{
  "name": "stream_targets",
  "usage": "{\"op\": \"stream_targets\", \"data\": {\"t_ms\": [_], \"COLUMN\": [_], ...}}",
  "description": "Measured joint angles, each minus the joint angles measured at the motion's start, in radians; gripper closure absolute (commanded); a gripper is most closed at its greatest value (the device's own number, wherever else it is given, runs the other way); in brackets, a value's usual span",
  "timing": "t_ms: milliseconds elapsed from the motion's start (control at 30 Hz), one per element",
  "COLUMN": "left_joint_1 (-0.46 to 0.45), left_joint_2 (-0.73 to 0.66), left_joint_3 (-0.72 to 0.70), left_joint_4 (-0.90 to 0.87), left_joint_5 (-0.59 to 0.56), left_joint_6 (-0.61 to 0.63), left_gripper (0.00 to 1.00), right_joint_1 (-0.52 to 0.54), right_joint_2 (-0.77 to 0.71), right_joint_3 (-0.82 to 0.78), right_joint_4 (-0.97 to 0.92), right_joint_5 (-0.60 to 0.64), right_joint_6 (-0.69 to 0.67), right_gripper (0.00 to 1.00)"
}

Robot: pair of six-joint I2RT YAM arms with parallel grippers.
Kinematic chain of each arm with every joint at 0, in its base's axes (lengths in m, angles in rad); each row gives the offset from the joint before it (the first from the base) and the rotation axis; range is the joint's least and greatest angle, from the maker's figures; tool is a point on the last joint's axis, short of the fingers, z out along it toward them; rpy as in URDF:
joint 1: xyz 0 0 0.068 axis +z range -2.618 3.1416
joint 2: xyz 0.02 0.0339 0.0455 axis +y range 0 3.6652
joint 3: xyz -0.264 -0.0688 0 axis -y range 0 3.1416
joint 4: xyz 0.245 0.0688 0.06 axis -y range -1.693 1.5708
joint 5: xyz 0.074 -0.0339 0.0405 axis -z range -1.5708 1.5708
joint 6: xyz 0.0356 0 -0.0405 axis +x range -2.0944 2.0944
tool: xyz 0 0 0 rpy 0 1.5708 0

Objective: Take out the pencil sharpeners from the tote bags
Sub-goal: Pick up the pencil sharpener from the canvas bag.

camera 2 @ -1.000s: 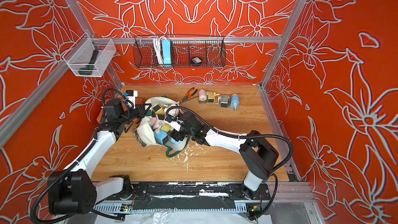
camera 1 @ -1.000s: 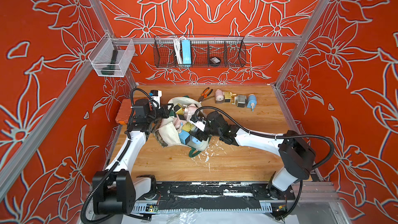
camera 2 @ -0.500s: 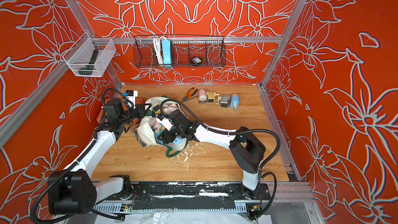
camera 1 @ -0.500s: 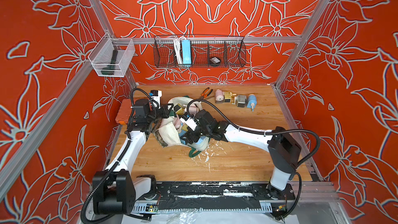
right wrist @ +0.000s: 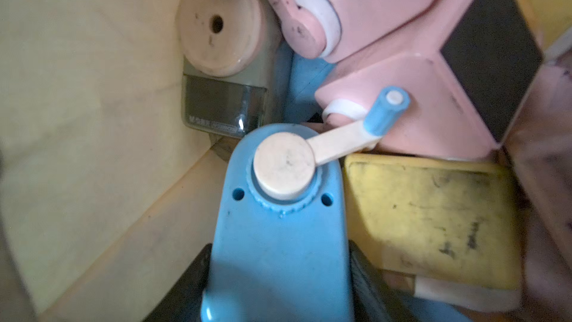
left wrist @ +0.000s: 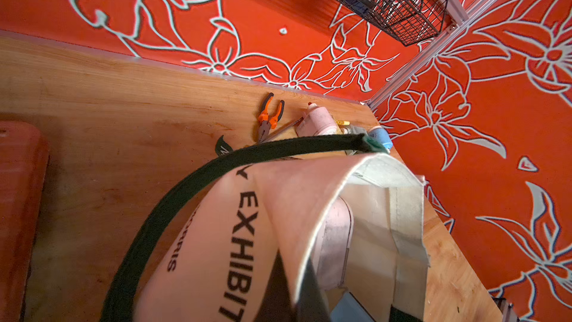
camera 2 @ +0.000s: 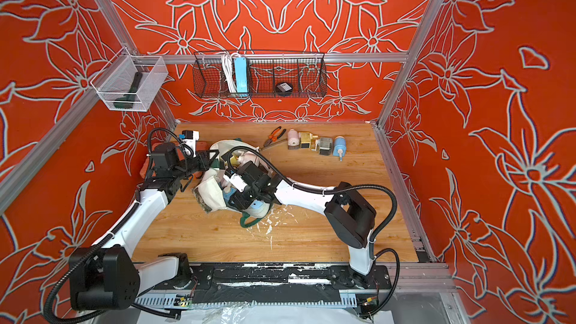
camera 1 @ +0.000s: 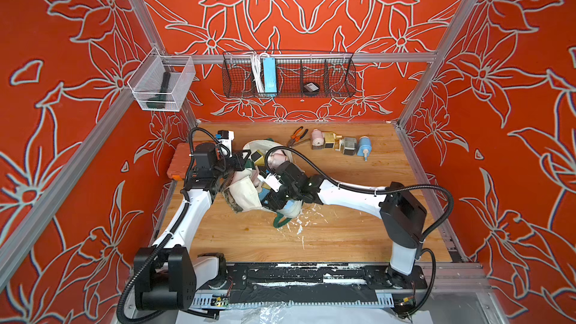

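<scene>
Inside tote bag (camera 1: pixel 246 193): my right gripper (right wrist: pixel 280 254) is squeezing blue sharpener (right wrist: pixel 278 221), fingers (right wrist: pixel 363 274) pressing on both its sides, part-open around body. Pink sharpener (right wrist: pixel 402 57), yellow sharpener (right wrist: pixel 433 218) and grey-green sharpener (right wrist: pixel 223 88) are crowding just beyond it, also in bag. At bag's mouth: my left gripper (camera 1: pixel 241 161) is pinching rim, fully closed, holding mouth up. Beyond bag: row of sharpeners (camera 1: pixel 339 144) is lying out on table (camera 1: pixel 343 238), pliers (camera 1: pixel 297 135) lying between row and bag
</scene>
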State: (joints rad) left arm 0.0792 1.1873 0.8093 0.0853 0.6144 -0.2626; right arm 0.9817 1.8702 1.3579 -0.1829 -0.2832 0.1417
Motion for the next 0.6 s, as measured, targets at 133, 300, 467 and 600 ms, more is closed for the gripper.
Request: {"op": "stream_targets", "data": {"t_ms": [133, 300, 467, 600], "left_joint_1": [0.0, 0.0, 0.0, 0.0], "left_joint_2": [0.0, 0.0, 0.0, 0.0], "left_joint_3": [0.0, 0.0, 0.0, 0.0], "left_joint_4": [0.0, 0.0, 0.0, 0.0], "left_joint_5": [0.0, -0.001, -0.002, -0.004], "left_joint_6": [0.0, 0.0, 0.0, 0.0], "left_gripper": [1.0, 1.0, 1.0, 1.0], "right_joint_1": [0.002, 0.002, 0.003, -0.001], "right_joint_2": [0.0, -0.01, -0.091, -0.207], "right_joint_3": [0.003, 0.0, -0.056, -0.092], "right_joint_4": [-0.007, -0.015, -0.02, -0.033], "right_joint_5": [0.008, 0.016, 0.047, 0.088], "right_joint_6": [0.01, 0.02, 0.02, 0.019], "right_gripper": [0.62, 0.69, 0.74, 0.76]}}
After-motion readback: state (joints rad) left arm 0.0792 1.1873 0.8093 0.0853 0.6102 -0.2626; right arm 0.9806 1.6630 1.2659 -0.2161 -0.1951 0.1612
